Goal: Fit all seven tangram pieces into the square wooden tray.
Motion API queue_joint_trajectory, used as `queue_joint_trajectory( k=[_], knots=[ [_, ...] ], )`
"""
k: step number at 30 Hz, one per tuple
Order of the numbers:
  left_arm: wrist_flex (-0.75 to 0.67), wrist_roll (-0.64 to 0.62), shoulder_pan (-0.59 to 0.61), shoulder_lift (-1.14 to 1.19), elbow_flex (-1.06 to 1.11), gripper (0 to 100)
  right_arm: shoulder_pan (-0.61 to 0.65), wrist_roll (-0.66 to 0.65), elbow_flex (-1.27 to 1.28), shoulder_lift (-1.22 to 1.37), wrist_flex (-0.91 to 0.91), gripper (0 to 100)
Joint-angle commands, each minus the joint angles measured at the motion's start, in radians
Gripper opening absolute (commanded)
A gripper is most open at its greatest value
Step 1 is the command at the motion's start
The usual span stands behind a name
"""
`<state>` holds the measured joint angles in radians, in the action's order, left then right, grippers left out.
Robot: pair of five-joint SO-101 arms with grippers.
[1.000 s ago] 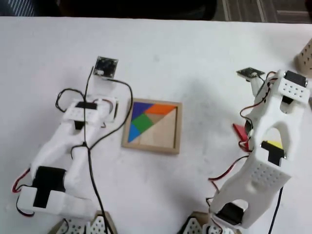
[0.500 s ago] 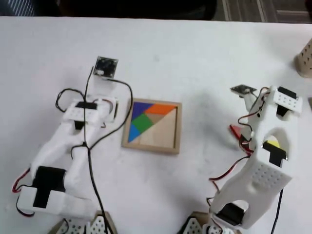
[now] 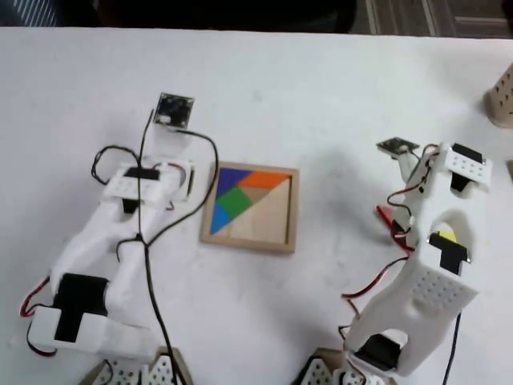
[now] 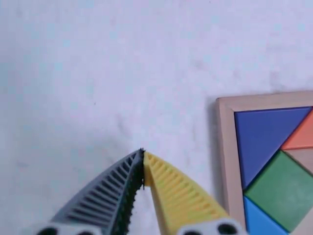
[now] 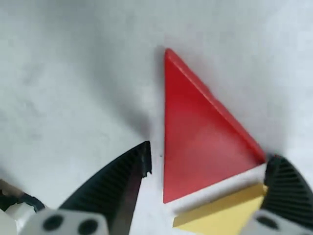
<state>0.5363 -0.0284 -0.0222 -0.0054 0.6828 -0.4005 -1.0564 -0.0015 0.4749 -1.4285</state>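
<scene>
Partly filled square wooden tray (image 3: 293, 210) lying just beside the left pincer (image 4: 143, 152), jaws closed on nothing; the right pincer (image 5: 209, 154) spread wide, straddling the flat red triangle (image 5: 200, 142) without gripping it; yellow piece (image 5: 220, 215) near one fingertip

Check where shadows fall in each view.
High view: a soft grey shadow on the table between tray and the right arm. Left wrist view: a thin shadow along the tray's outer edge. Right wrist view: a dark shadow beside the red triangle.
</scene>
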Motion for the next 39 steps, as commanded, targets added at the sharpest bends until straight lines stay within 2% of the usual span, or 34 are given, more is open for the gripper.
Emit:
queue_joint_trajectory(
  k=[1,23,29,34,39],
  knots=[
    [-0.035,0.011,0.001,-0.004,-0.057,2,0.035,0.006,-0.029,-0.005,0.012,39.8],
    [-0.035,0.011,0.001,-0.004,-0.058,2,0.024,0.046,0.057,-0.005,0.082,22.9],
    [-0.035,0.011,0.001,-0.004,-0.058,2,0.024,0.054,0.043,-0.016,0.074,23.8],
    [-0.035,0.011,0.001,-0.004,-0.058,2,0.001,0.046,-0.052,-0.016,-0.035,35.1],
    [-0.035,0.011,0.001,-0.004,-0.058,2,-0.036,0.046,-0.061,-0.013,-0.050,33.0]
  ],
)
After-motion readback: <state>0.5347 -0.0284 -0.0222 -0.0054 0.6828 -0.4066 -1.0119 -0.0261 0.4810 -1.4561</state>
